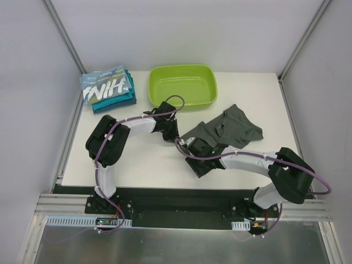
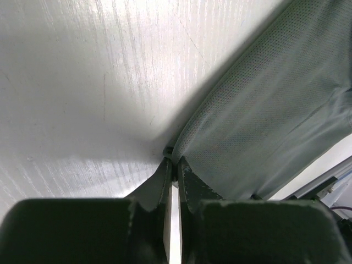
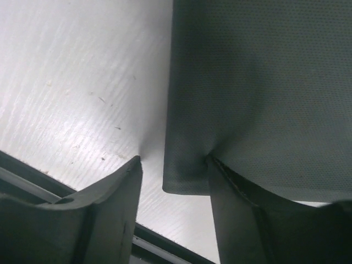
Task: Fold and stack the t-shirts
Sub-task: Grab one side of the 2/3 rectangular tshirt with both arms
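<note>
A dark grey t-shirt [image 1: 228,127] lies crumpled at the table's centre right, with one flap reaching toward the front edge. My left gripper [image 1: 174,137] is shut on a corner of the shirt at its left edge, and the left wrist view shows the jaws [image 2: 175,163] pinching the cloth [image 2: 264,104] against the table. My right gripper [image 1: 195,161] is open at the front flap. In the right wrist view it [image 3: 173,168] straddles the cloth's corner [image 3: 247,82], and the right finger [image 3: 234,198] presses into the fabric. A folded light blue lettered shirt [image 1: 106,87] lies on folded teal shirts [image 1: 118,102] at the back left.
A lime-green plastic tub [image 1: 182,86] stands at the back centre, just behind the left arm's wrist. The table's front edge and black rail [image 3: 33,181] are close under the right gripper. White walls enclose the left, back and right sides.
</note>
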Tool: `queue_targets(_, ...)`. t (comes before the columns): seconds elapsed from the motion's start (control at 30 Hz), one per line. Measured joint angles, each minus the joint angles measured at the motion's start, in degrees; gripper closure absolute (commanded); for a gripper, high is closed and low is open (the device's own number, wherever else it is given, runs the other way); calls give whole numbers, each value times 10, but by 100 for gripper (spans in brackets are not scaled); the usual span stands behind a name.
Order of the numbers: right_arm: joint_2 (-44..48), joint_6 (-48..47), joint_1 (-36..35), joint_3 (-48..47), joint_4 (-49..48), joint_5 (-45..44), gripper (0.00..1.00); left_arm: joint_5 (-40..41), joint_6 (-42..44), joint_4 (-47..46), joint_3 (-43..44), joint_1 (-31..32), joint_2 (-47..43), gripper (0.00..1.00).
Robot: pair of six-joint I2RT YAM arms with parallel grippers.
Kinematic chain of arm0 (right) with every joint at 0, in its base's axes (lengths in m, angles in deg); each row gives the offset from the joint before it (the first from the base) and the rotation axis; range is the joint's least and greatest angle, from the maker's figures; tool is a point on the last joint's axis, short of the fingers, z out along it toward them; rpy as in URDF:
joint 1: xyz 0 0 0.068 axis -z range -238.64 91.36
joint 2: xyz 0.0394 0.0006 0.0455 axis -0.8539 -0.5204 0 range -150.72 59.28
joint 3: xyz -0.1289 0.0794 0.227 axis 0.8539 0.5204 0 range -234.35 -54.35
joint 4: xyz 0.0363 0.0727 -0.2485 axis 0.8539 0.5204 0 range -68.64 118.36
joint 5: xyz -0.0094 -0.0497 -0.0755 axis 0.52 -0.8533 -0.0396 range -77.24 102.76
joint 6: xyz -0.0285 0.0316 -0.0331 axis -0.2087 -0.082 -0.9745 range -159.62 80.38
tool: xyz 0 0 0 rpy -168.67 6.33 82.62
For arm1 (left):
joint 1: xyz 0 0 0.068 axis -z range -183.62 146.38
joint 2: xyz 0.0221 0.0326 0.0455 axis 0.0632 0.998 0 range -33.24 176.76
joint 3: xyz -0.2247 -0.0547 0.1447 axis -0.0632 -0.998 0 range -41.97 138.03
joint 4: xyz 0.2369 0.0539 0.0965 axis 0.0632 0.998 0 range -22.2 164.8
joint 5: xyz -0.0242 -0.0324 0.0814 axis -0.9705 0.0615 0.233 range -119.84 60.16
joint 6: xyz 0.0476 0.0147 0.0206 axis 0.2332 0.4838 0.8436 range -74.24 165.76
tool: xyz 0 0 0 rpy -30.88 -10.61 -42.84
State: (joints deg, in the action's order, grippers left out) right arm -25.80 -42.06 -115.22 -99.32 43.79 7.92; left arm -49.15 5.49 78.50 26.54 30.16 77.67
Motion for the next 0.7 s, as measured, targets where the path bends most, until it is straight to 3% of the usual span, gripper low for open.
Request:
queue_targets(0.2, -10, 7, 0, -8, 10, -26, 82, 3, 0, -1, -1, 0, -1, 100)
queue_targets(0.33, -12, 10, -6, -10, 9, -26, 95, 14, 0, -7, -22, 0, -18, 100)
queue_targets(0.53, -10, 14, -28, -10, -17, 43, 100, 48, 0, 6, -77, 0, -76, 100)
queue_targets(0.7, 14, 31, -43, -4, -69, 148, 100, 99, 0, 34, -141, -3, -176, 100)
